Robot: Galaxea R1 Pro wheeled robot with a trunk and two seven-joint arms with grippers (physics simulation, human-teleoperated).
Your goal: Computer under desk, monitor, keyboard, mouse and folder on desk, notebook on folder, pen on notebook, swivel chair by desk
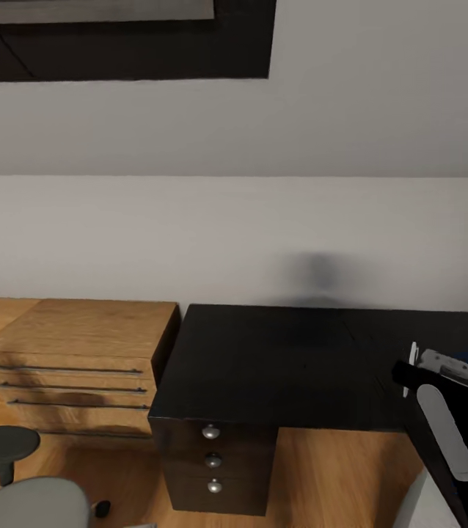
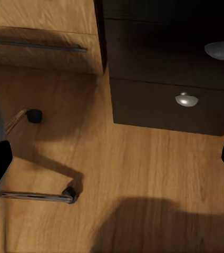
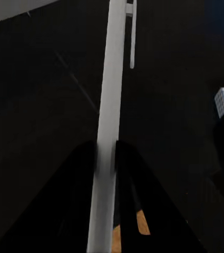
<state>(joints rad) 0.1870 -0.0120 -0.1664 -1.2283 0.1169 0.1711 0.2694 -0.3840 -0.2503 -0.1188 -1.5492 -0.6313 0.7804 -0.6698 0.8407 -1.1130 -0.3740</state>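
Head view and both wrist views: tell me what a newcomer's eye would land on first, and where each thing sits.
The black desk dominates the middle of the head view, its top bare at this end, with a stack of three round-knobbed drawers below. Left of it against the wall stands a light wooden dresser. At the right edge, the right gripper is clamped on a thin white pen held over the desk.

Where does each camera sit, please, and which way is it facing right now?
Head view: high on the robot, looking down at the black wooden desk, light wooden dresser and grey swivel chair; the right arm shows.
Left wrist view: low, facing the wooden floor and round silver drawer knobs; the open left end effector frames it.
Right wrist view: above the desktop, looking along the right end effector, shut on a slim white pen.
Shared: head and left wrist views both show drawers, dresser and chair.
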